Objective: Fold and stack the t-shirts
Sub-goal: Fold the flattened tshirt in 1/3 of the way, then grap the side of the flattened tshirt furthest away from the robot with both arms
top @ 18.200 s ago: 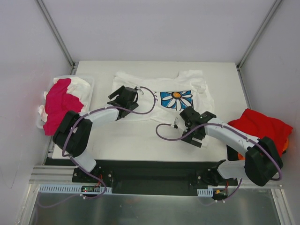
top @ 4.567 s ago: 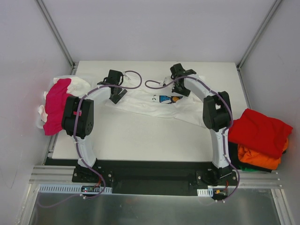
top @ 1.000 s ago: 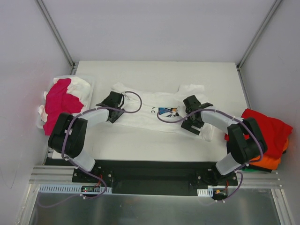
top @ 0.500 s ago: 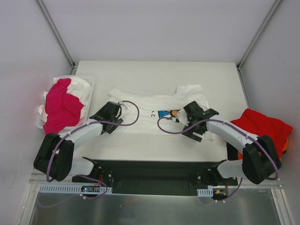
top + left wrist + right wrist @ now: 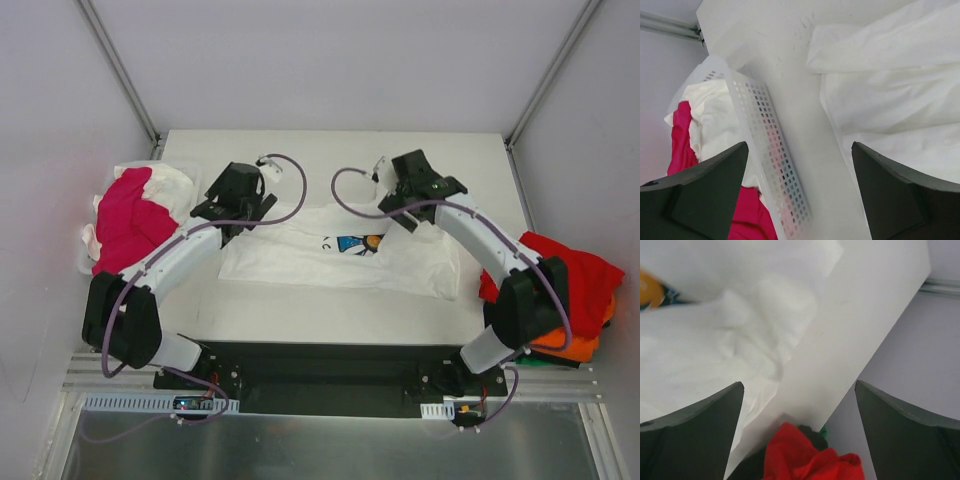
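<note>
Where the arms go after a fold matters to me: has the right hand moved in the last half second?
Yes. The right hand has moved toward the far edge of the table, away from the arm bases, above the white t-shirt.

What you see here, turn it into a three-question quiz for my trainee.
1. True or false: the left gripper and the right gripper are both open and hold nothing.
2. Which tee tops the pile on the right? A red, B orange, C white.
3. Fill in: the magenta tee lies in the white ____.
Key: 1 true; 2 A, the red tee; 3 basket.
</note>
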Action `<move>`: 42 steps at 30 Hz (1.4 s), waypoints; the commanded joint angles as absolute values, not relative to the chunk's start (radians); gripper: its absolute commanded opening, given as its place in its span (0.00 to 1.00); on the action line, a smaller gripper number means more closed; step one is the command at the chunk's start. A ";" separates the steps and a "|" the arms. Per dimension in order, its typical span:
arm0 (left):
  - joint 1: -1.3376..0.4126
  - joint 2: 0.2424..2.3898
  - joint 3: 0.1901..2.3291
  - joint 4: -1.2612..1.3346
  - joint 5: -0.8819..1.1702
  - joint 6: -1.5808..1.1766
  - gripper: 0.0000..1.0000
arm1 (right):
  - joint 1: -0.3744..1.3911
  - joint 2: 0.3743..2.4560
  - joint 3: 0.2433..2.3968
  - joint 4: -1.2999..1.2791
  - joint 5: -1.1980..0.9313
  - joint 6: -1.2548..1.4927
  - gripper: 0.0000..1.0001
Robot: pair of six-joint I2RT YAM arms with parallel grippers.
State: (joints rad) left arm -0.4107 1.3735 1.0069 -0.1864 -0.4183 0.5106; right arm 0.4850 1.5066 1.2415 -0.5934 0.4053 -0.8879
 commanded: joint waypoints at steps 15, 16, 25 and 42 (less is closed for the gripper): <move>-0.331 1.649 1.246 -0.183 -0.311 0.428 0.84 | 0.315 2.057 1.905 -0.646 0.071 -0.572 0.99; -0.328 1.658 1.252 -0.181 -0.304 0.426 0.84 | 0.301 2.074 1.946 -0.643 0.058 -0.545 0.99; -0.324 1.750 1.278 -0.183 -0.285 0.382 0.84 | 0.270 2.286 2.149 -0.712 -0.090 -0.479 0.98; -0.313 1.824 1.292 -0.181 -0.275 0.370 0.83 | 0.252 2.339 2.157 -0.764 -0.205 -0.476 0.92</move>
